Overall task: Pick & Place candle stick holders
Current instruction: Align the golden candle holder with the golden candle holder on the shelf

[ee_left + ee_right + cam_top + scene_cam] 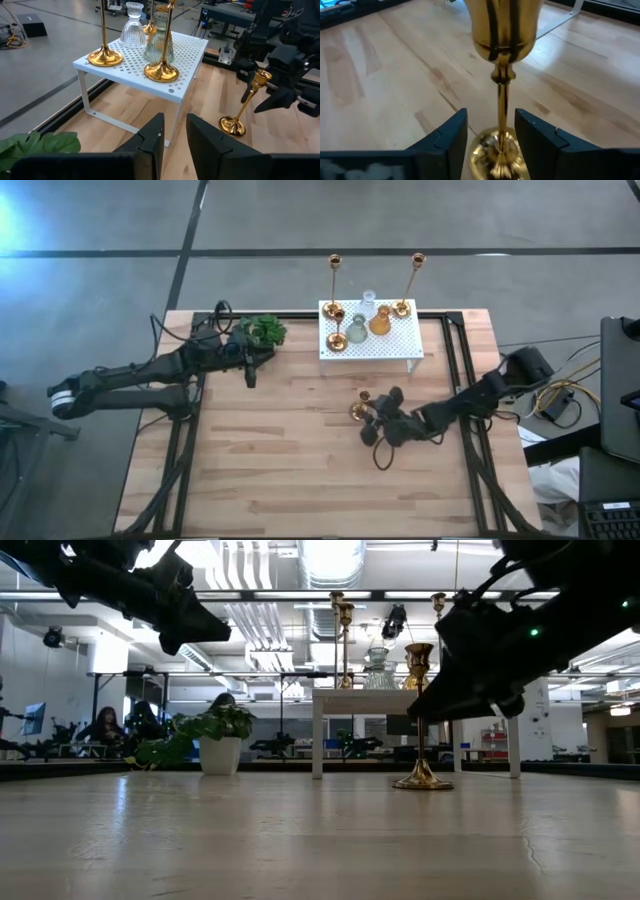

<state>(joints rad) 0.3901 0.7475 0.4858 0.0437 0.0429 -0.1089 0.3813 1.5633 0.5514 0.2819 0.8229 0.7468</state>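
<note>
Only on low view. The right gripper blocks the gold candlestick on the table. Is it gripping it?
Observer: No. In the right wrist view the right gripper straddles the gold candlestick at its stem, with a gap on each side.
Operator: What's on the stand?
Observer: From above, the white stand carries three more gold candlesticks and three glass holders: clear, green and amber.
Operator: Left arm?
Observer: The left gripper hovers beside the plant, off the stand's left end. Its fingers are apart with nothing between them.
</note>
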